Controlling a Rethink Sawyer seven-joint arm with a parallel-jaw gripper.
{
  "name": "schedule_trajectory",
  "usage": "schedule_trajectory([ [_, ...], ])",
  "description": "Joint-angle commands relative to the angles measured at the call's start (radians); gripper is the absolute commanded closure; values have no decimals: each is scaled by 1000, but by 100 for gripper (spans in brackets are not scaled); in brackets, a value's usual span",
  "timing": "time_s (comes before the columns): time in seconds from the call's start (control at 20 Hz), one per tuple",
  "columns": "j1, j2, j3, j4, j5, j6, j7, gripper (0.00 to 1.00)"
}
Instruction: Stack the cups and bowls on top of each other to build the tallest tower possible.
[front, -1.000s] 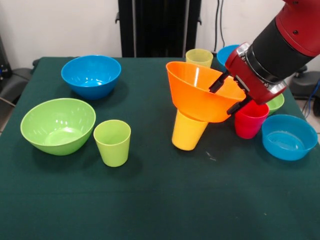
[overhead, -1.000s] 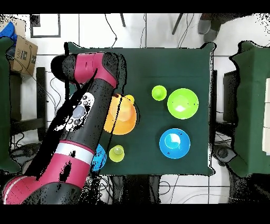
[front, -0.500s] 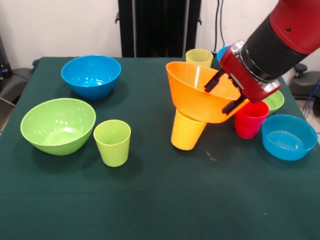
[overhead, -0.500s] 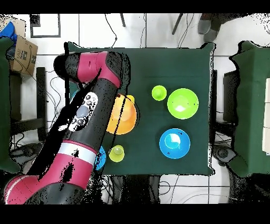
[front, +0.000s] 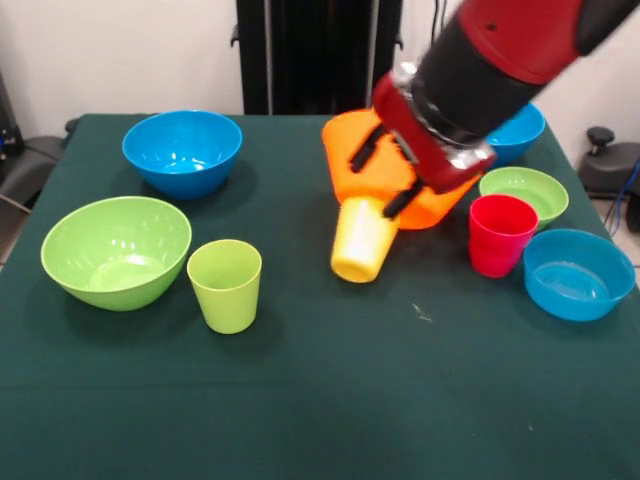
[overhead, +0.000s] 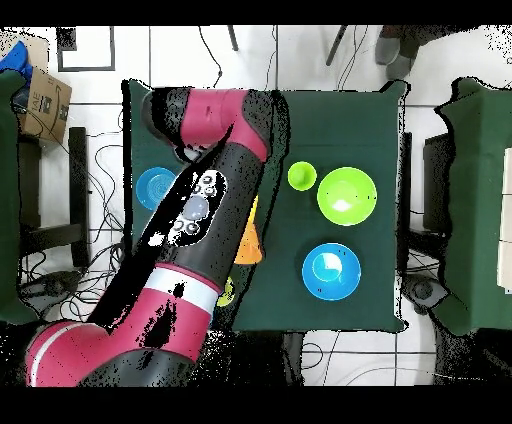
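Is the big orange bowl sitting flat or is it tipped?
Tipped. The orange bowl leans over atop the tipped yellow cup, its rim slanting, with the gripper on it.

The gripper (front: 383, 175) grips the rim of the tilted orange bowl (front: 345, 150), which leans on the tipped yellow cup (front: 361, 240). At three o'clock stands the red cup (front: 500, 235); at nine o'clock, the lime green cup (front: 225, 285).

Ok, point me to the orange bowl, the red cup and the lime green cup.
orange bowl (front: 440, 205), front view, lower outer wall.
red cup (front: 497, 245), front view, outer side.
lime green cup (front: 226, 297), front view, outer side.
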Motion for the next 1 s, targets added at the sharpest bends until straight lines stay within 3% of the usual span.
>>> schedule_trajectory([
  [0.05, -76, -25, 165, 58, -111, -89, -266, 0],
  [0.65, -112, -60, 233, 81, -156, -90, -272, 0],
  [1.0, -106, -70, 266, 99, -176, -129, -226, 0],
])
